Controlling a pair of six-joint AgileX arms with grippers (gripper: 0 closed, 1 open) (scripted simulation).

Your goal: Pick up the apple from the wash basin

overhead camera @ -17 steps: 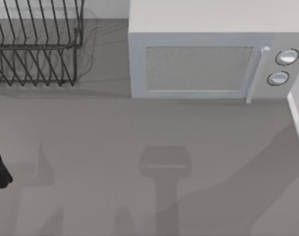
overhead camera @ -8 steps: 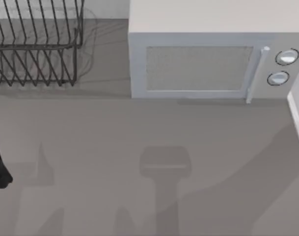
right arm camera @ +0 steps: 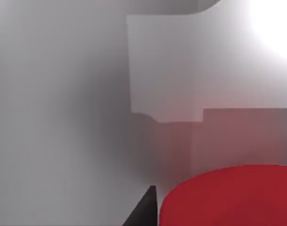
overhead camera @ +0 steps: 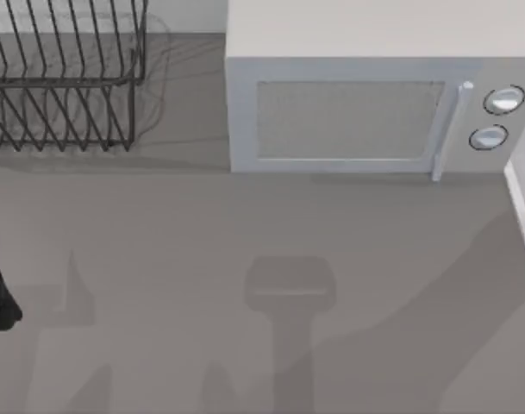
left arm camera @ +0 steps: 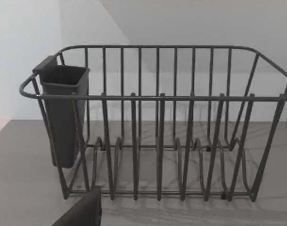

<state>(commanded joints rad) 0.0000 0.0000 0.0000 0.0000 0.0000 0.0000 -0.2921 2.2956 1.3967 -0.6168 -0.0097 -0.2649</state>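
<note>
Apple lies close under the right wrist camera, beside one dark fingertip; finger spread cannot be told. Risk: an off-centre closing pushes the smooth lump aside.

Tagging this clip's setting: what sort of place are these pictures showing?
Likely a rendered kitchen counter: a microwave stands at the back, a wire dish rack with a cutlery cup at the back left, and the red apple sits close under the right wrist camera.
</note>
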